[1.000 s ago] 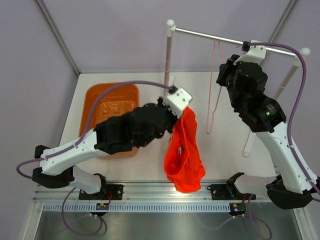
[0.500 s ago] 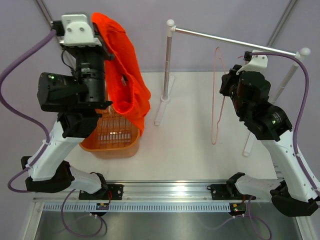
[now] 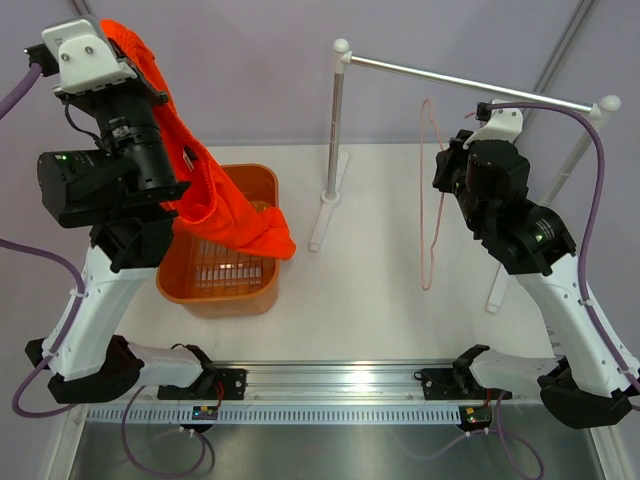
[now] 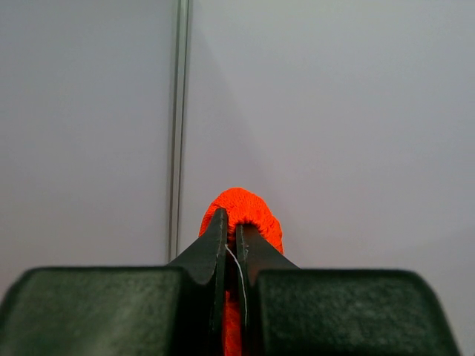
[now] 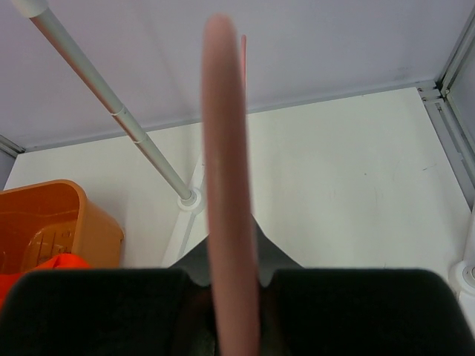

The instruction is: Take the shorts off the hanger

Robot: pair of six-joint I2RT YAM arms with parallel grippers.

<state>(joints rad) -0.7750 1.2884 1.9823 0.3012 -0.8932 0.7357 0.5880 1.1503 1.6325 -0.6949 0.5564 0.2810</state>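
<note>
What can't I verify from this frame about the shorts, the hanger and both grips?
Left wrist view: the left tool hides all of the shorts but one bulge.
Right wrist view: the hanger, blurred near the lens, covers the tips of the right tool; grip unclear.
Top view: the hanger's hook is too thin to tell whether it touches the rail; the shorts cover part of the basket.

The left fingers (image 4: 215,248) have carried the shorts (image 3: 215,205) from the surface's near-edge middle up toward its far-left corner, draping over the basket (image 3: 262,180).
</note>
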